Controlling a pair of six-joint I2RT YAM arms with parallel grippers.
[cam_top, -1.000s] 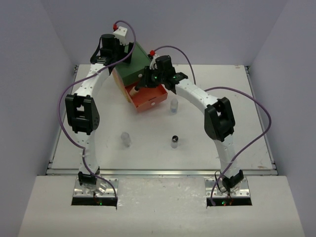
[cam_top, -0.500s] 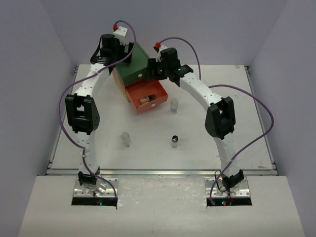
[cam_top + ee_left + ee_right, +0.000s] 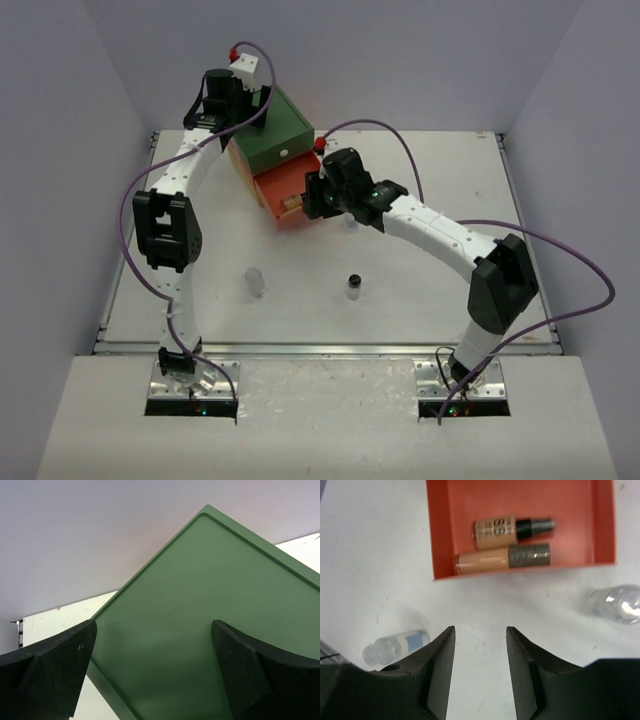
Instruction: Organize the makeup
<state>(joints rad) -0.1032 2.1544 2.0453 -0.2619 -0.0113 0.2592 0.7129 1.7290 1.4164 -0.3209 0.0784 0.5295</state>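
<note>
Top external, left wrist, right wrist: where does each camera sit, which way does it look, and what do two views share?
Top external: above and behind the bases, looking down on the table; both arms show whole.
Left wrist: on the left gripper, looking down on the green chest top; both open fingers show.
Right wrist: on the right gripper, looking down into the orange drawer with two tan bottles; both fingers show.
Shared: top external and right wrist both show the orange drawer.

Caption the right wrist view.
Open, empty right fingers near orange drawer holding two tan bottles side by side.
</note>
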